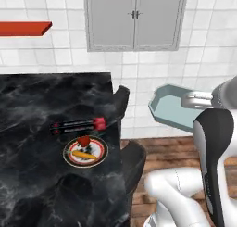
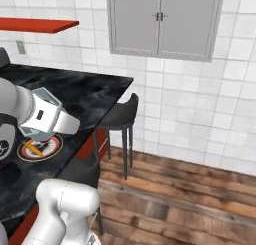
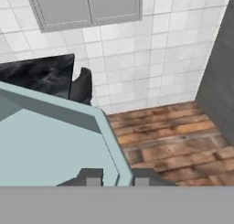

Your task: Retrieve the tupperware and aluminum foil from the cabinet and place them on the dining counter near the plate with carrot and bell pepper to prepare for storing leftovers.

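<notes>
- One tupperware is being held off the bench's right edge, over the wooden floor, its rim being clamped between the two fingers, as the hand view is showing.
- The white arm is being bent upward at the lower right of the left base view, with the hand reaching left toward the tub.
- The bench, a black marble slab with white veins, is carrying the aluminum foil lying flat just behind the plate.
- On the plate, the bell pepper is sitting at the far side and the carrot is lying across the middle.
- Two dark stools are standing along the bench's right edge.
- A pale grey double-door cabinet is hanging on the white tiled wall, and a red shelf is jutting out at the left.
</notes>
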Robot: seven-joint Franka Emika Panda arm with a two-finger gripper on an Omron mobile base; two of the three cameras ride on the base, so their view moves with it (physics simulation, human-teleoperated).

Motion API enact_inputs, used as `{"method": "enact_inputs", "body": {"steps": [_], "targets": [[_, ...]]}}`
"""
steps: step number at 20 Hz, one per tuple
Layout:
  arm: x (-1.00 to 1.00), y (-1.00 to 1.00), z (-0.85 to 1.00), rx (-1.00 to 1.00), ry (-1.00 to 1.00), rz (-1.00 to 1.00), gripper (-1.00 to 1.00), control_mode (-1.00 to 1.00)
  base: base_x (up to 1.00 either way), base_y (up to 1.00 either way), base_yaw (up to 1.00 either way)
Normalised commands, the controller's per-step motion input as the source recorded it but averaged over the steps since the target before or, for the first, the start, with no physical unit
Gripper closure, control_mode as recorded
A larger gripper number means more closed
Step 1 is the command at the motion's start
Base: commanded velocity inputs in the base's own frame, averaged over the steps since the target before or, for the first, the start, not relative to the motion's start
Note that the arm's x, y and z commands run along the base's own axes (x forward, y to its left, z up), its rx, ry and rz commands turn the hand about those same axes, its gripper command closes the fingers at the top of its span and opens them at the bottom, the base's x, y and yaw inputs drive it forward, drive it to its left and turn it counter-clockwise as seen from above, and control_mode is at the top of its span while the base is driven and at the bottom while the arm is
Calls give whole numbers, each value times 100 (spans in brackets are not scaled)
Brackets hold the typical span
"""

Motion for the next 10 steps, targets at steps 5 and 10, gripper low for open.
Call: {"method": "enact_inputs", "body": {"steps": [5,10], "targets": [[0,0,0,0,0,0,100,100,83,-35,67],[0,0,0,0,0,0,100,100,60,-35,71]]}}
